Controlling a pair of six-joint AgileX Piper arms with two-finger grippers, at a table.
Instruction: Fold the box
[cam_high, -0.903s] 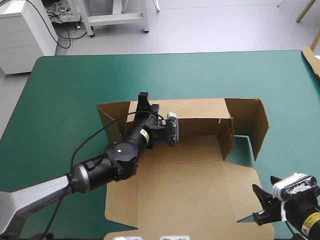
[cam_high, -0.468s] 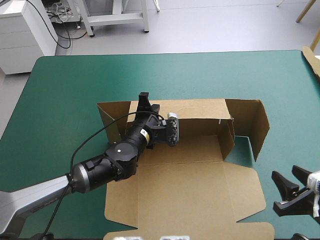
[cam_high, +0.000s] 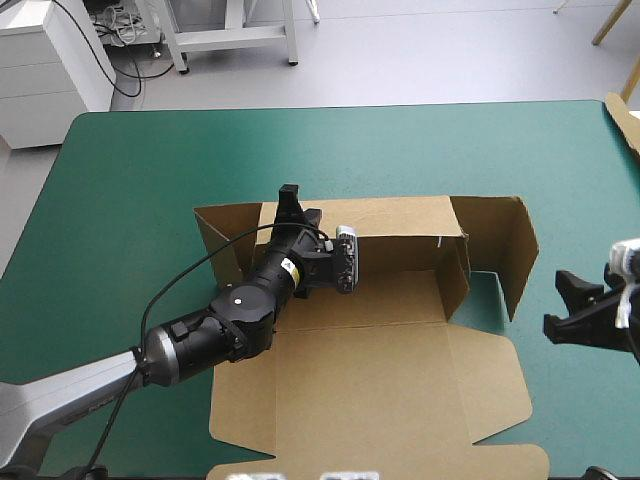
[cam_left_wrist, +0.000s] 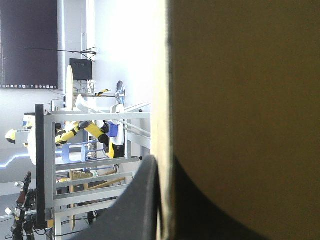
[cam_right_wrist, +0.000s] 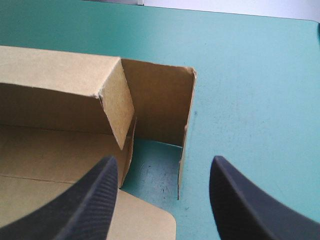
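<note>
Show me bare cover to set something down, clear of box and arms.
Widest: the teal-green cover between the table's far edge and the back wall of the box. Also the far-left patch beside its left flap. Crowded: near left, crossed by the left arm, its left gripper shut on the back wall; right side, where the open right gripper hovers.

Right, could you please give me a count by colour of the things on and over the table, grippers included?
Brown: 2, the box and an edge of more board at the table's right side.
Black: 2, the left gripper and the right gripper.
Teal-green: 1, the table cover.
Total: 5.
</note>
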